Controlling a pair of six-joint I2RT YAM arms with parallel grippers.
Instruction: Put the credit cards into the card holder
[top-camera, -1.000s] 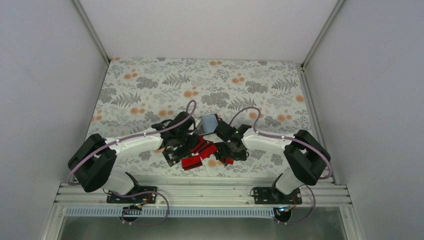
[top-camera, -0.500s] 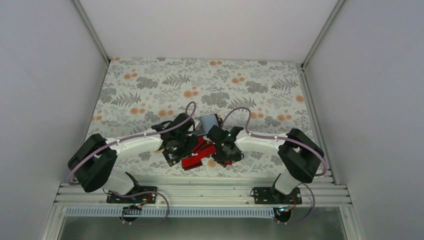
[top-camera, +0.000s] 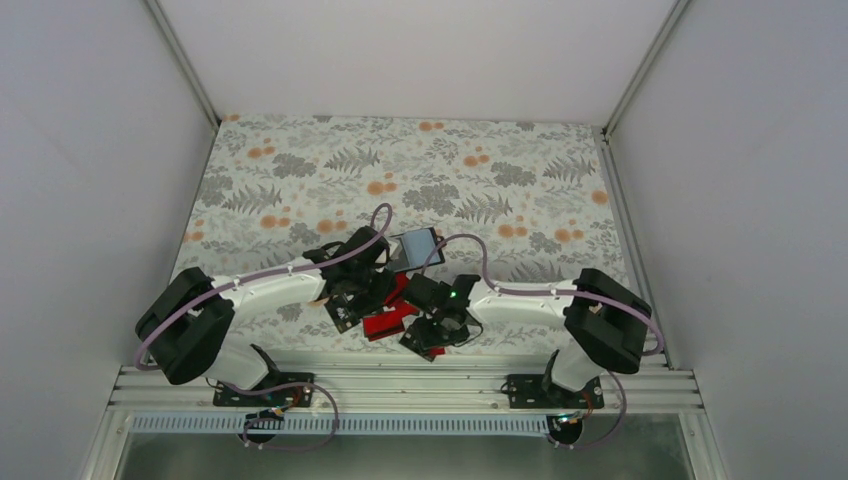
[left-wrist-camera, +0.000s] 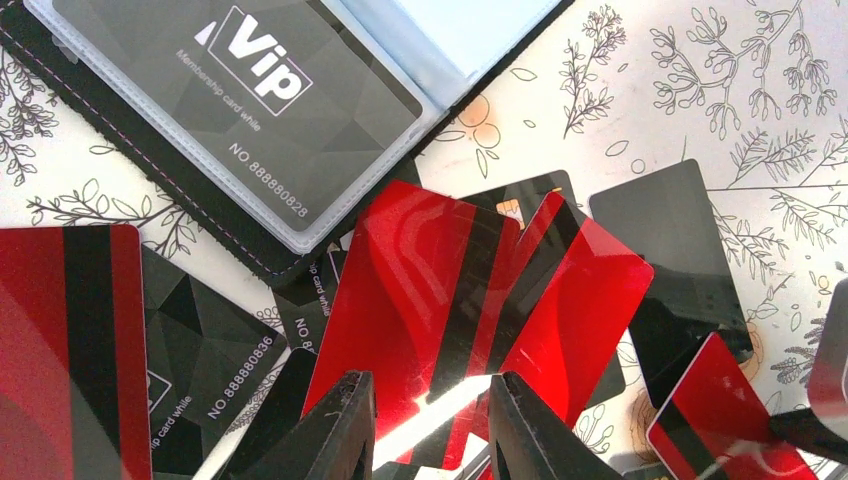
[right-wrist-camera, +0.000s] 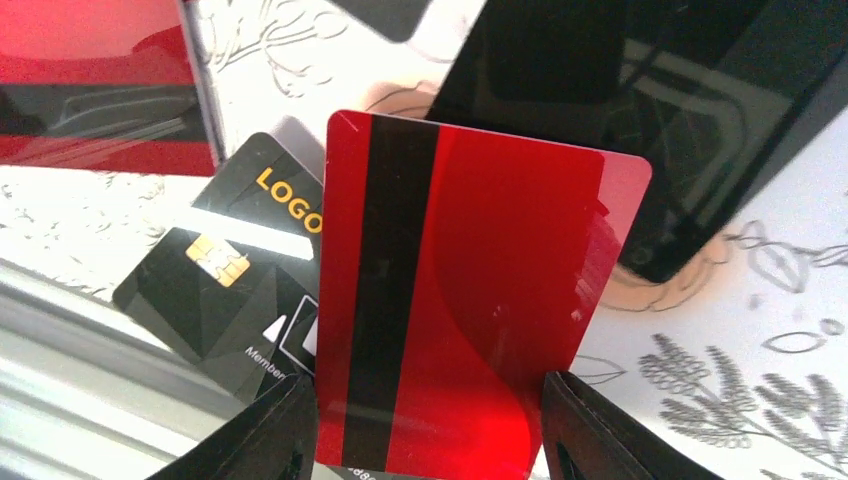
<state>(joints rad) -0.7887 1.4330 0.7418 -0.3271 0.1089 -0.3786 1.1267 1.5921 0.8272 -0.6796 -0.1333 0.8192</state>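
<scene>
Right pincer (right-wrist-camera: 428, 395): clamped on one red card (right-wrist-camera: 470, 300) across its short width, with a finger against each long edge.
Held card: raised off the heap, glossy, with its black stripe facing the wrist camera.
Beneath it: a black chip card (right-wrist-camera: 235, 265) with yellow "LOGO" print lies flat on the desk (top-camera: 300, 170), partly covered by the held card.
Left pincer (left-wrist-camera: 430, 390): fingers a little apart with nothing seen gripped between them. The tips are low over the fanned red cards (left-wrist-camera: 440, 290), and I cannot tell whether they touch.
Credit cards (left-wrist-camera: 200, 350): red ones with black stripes and black ones with white print overlap in a loose heap between the two arms, near the desk's near edge. One plain black card (left-wrist-camera: 670, 240) lies at the heap's edge.
Card holder (left-wrist-camera: 215, 235): lies open on the desk just beyond the heap, its edge meeting the cards. It is black outside and light blue-grey inside.
Inside the holder: a clear sleeve holds one black VIP card (left-wrist-camera: 270, 110). The neighbouring leaf (left-wrist-camera: 450, 30) shows only pale blue.
</scene>
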